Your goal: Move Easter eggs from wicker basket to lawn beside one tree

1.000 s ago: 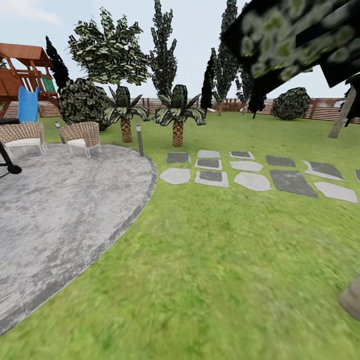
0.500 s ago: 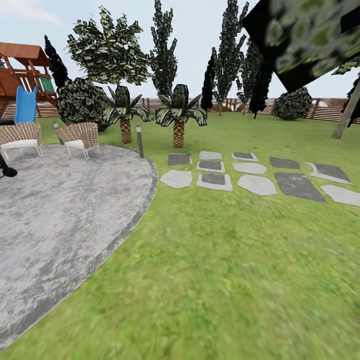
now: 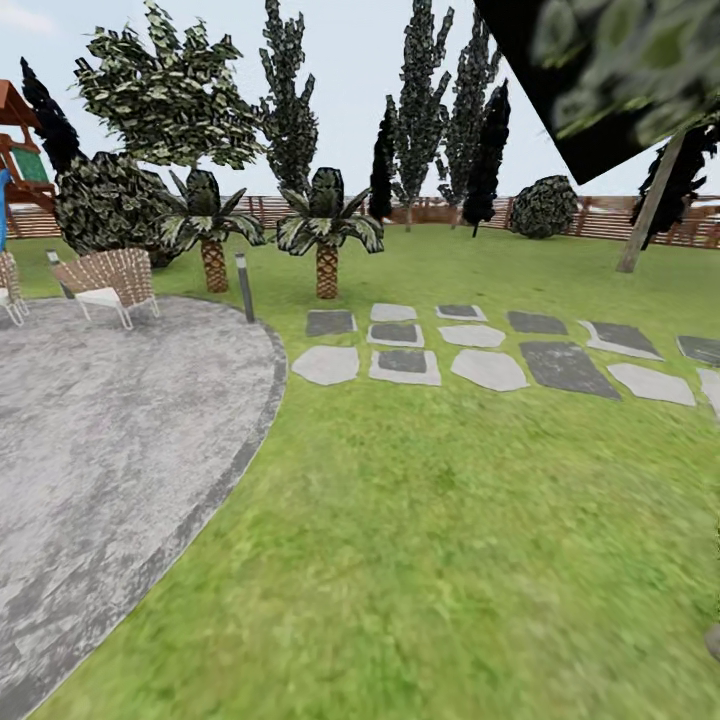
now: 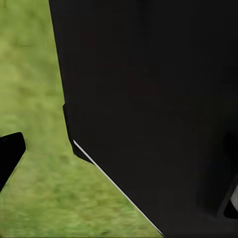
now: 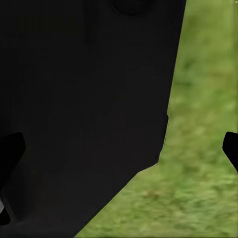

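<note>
The Easter eggs and the wicker basket are out of view. The lawn (image 3: pixel 450 520) spreads mottled green across the garden in the head view. A tree (image 3: pixel 648 205) with a slanted pale trunk stands at the far right, and the blurred dark crown (image 3: pixel 620 70) of another, nearer tree hangs close overhead. In the left wrist view my left gripper (image 4: pixel 119 153) is open over grass, in front of my own black body; one dark fingertip (image 4: pixel 10 154) shows at the edge. My right gripper (image 5: pixel 119 148) is open too, its fingertips (image 5: pixel 10 148) wide apart with nothing between them.
A grey paved patio (image 3: pixel 100 430) curves along the left, with a wicker chair (image 3: pixel 110 285) and a short lamp post (image 3: pixel 244 285). Stepping stones (image 3: pixel 490 368) cross the grass ahead. Two small palms (image 3: pixel 327 250), tall conifers and a slat fence (image 3: pixel 620 215) stand behind. A small grey shape (image 3: pixel 713 640) touches the right edge.
The whole head view has slid left, so the camera has turned right: the playset and chairs are nearly off the left edge, and the slanted trunk sits further into view.
</note>
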Tool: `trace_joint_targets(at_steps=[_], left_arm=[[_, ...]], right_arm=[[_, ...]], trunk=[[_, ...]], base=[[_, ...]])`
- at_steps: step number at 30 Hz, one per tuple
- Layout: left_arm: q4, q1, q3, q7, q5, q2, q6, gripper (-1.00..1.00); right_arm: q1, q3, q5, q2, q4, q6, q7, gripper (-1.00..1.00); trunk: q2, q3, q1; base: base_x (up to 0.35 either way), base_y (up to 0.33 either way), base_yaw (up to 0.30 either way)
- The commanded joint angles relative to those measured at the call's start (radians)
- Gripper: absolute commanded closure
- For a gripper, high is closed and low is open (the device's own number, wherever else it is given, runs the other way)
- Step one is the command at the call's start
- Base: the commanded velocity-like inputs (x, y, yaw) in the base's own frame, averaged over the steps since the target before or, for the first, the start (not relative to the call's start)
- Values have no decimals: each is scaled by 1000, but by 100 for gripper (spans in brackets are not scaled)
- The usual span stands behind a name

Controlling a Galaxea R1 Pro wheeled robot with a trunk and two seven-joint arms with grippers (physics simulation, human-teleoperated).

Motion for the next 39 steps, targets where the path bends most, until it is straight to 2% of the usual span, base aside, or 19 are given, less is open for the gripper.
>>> trace_joint_targets(at_steps=[1, 13, 31, 39], left_arm=[[-2, 0, -1, -3, -2, 0, 1, -100], [-2, 0, 0, -3, -2, 0, 1, -100], [-2, 0, 0, -3, -2, 0, 2, -100], [-2, 0, 0, -3, -2, 0, 2, -100]], right_arm=[[-1, 2, 4, 0, 2, 0, 3, -100], [-1, 2, 4, 0, 2, 0, 2, -100], [-1, 0, 4, 0, 2, 0, 8, -100], [-1, 2, 4, 0, 2, 0, 7, -100]], trunk=[[0, -1, 1], [0, -1, 1], [0, -1, 1], [0, -1, 1]], base=[[344, 79, -112], [344, 79, -27], [344, 78, -275], [344, 78, -31]])
